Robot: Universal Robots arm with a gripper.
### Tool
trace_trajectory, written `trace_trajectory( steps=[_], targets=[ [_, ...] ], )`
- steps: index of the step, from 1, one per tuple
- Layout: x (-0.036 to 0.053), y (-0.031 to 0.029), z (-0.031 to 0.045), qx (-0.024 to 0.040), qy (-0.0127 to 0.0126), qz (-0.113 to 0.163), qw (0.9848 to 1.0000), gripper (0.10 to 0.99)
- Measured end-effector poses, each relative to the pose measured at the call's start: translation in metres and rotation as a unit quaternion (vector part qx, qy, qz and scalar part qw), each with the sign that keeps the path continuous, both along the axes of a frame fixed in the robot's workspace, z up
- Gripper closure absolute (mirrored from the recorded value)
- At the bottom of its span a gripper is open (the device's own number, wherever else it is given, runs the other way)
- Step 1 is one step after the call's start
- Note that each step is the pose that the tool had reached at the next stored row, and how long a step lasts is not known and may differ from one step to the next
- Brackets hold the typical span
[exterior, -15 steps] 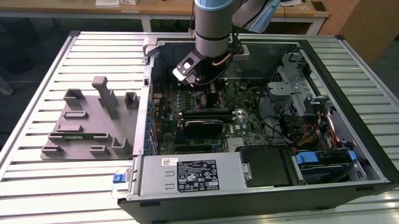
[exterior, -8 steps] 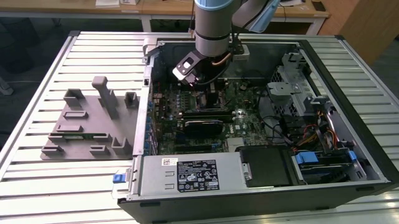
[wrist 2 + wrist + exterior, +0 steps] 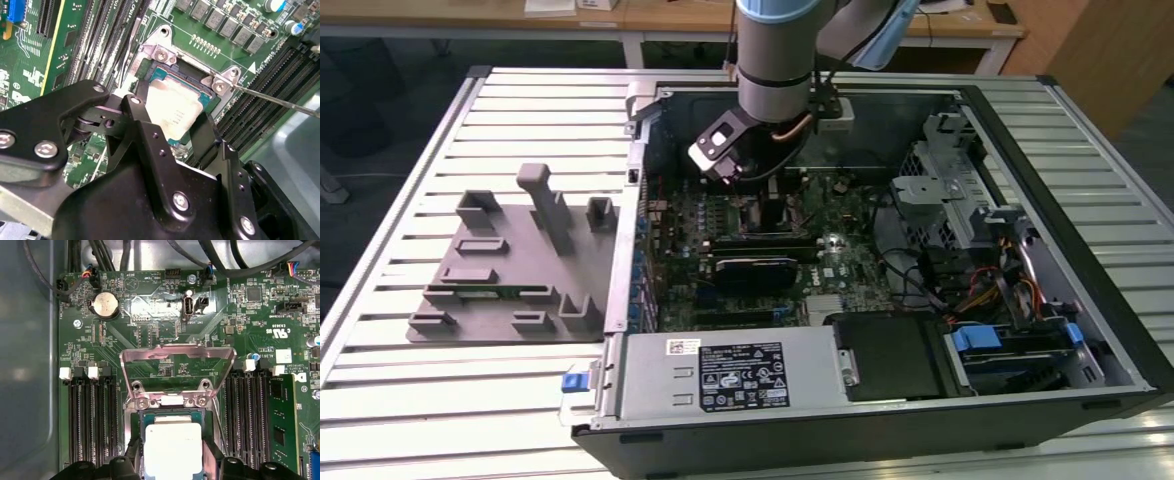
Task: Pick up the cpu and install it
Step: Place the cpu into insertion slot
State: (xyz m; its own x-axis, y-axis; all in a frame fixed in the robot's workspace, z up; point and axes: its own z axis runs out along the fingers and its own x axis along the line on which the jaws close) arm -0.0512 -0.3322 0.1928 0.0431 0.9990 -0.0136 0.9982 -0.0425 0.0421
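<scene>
The cpu, a silvery square chip with a thin pale rim, lies in the metal-framed socket on the green motherboard. My gripper is right over it, one black finger against each of two opposite edges, shut on it. In the second wrist view the cpu sits between the gripper fingers, inside the socket frame. The socket's load plate stands raised and open. In the exterior view the gripper reaches down into the open computer case.
Black memory slots flank the socket on both sides. A thin metal lever sticks out from the socket. A grey moulded parts holder lies on the slatted table at the exterior view's left. Power supply and cables fill the case's near side.
</scene>
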Motion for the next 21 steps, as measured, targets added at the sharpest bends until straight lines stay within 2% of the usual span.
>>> trace_trajectory(
  steps=[1,2,5,9,10,21],
  targets=[
    [0.0000,0.0000,0.0011,-0.0001,0.0000,0.000,1.0000,0.494],
    [0.0000,0.0000,0.0072,0.0000,0.0000,0.000,1.0000,0.494],
    [0.0000,-0.0004,0.0029,0.0000,0.0000,-0.003,1.0000,0.494],
    [0.0004,-0.0004,0.0033,-0.0001,0.0001,-0.003,1.0000,0.494],
    [0.0004,-0.0006,-0.0005,-0.0001,0.0001,-0.004,1.0000,0.494],
    [0.0010,-0.0006,0.0015,-0.0017,0.0001,-0.004,1.0000,0.494]
  ],
)
